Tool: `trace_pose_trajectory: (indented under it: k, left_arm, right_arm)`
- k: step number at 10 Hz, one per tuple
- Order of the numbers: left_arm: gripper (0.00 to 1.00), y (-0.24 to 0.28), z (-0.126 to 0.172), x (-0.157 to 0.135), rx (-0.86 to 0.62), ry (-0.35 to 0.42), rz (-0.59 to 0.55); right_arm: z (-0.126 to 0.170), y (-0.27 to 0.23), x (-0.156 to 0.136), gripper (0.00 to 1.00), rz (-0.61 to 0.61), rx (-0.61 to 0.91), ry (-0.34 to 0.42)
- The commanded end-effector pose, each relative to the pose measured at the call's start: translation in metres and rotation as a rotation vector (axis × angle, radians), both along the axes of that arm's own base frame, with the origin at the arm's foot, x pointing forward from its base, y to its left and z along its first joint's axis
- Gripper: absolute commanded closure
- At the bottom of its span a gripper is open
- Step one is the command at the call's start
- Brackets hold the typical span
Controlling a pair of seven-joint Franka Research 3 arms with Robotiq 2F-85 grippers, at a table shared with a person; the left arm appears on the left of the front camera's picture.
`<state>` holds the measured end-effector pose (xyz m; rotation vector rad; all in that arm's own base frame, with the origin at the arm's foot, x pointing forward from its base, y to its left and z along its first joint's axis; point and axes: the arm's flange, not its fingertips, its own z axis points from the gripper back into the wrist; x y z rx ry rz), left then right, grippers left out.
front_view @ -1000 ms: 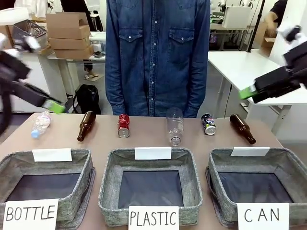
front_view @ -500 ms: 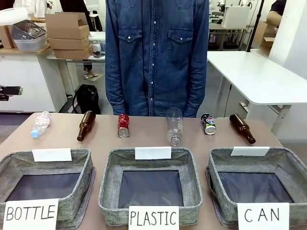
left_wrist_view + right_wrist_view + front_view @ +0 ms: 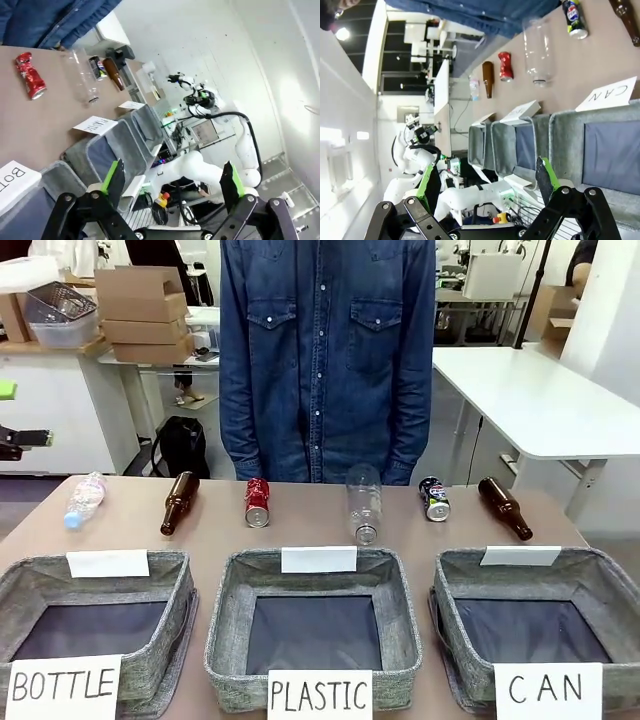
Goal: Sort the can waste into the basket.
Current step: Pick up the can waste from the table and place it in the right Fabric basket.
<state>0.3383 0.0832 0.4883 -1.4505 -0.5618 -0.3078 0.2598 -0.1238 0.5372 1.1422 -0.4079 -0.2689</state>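
Well apart: red can [image 3: 30,76], left tool [image 3: 172,172].

Bright even light, soft shadows; front sharp; wrist views warped, some glare.

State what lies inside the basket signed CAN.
The CAN basket shows a bare dark bottom, with no cans inside. The paper sign on its front hides the floor's near strip.

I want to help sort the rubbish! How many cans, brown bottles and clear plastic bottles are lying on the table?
Cans: 2, the red can and the dark blue can
Brown glass bottles: 2
Clear plastic bottles: 2
Total: 6
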Motion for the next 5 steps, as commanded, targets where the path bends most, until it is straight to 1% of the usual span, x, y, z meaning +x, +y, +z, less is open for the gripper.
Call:
trace_pose_trajectory:
  k: [1, 2, 3, 4, 5]
  left_arm:
    - [0.00, 0.002, 0.001, 0.002, -0.025, -0.031, -0.006]
    - [0.00, 0.002, 0.001, 0.002, -0.025, -0.031, -0.006]
    - [0.00, 0.002, 0.001, 0.002, -0.025, -0.031, -0.006]
    - [0.00, 0.002, 0.001, 0.002, -0.025, -0.031, -0.006]
    - [0.00, 0.002, 0.001, 0.002, -0.025, -0.031, -0.006]
  right_arm:
    - [0.002, -0.001, 0.002, 0.00, 0.010, 0.009, -0.026]
    - [0.002, -0.001, 0.002, 0.00, 0.010, 0.009, -0.026]
    - [-0.002, -0.001, -0.001, 0.00, 0.005, 0.002, 0.005]
    - [0.005, 0.020, 0.020, 0.00, 0.031, -0.123, -0.006]
    - [0.009, 0.035, 0.042, 0.00, 0.057, -0.207, -0.035]
